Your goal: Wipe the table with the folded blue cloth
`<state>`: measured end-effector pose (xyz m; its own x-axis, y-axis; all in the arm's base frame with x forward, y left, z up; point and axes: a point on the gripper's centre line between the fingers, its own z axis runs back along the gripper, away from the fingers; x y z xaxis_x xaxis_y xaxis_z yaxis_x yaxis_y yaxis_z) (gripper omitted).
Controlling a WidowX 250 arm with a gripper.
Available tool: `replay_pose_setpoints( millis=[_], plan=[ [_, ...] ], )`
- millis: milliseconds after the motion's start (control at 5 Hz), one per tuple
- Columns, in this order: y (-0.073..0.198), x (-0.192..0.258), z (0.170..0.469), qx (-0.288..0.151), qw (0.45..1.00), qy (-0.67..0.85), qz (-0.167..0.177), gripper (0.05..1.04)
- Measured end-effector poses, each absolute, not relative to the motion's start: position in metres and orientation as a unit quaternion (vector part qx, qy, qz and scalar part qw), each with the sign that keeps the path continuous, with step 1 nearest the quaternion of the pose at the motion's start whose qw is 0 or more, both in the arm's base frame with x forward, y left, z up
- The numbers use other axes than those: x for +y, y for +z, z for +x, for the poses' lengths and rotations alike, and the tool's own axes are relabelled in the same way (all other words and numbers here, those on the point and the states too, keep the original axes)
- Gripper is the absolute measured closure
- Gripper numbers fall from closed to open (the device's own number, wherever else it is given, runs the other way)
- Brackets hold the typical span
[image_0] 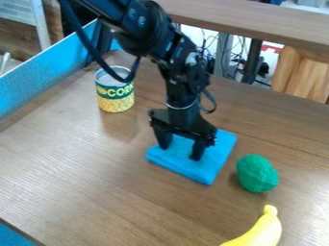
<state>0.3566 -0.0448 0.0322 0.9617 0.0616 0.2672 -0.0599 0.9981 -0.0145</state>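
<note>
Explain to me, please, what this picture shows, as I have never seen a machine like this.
The black machine is a robot arm, seen by a fixed camera that looks down at a slant. It comes in from the top edge, and its two-finger gripper hangs over a folded blue cloth on a wooden table. The fingers are apart, with no object held up between them; whether their tips press on the cloth, I can't tell. Also on the table are a labelled can, a lumpy green ball-like object and a yellow banana.
</note>
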Motion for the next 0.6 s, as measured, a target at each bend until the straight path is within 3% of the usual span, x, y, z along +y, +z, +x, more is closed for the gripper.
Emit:
replay_pose_setpoints(
  millis=[200,400,600],
  plan=[
    [0.032,-0.049,0.357,-0.133,0.991,0.032,-0.009,0.083],
    [0.032,-0.045,0.332,-0.127,0.992,0.029,-0.007,0.083],
    [0.031,-0.031,0.291,-0.133,0.991,0.001,0.019,0.083]
  ],
)
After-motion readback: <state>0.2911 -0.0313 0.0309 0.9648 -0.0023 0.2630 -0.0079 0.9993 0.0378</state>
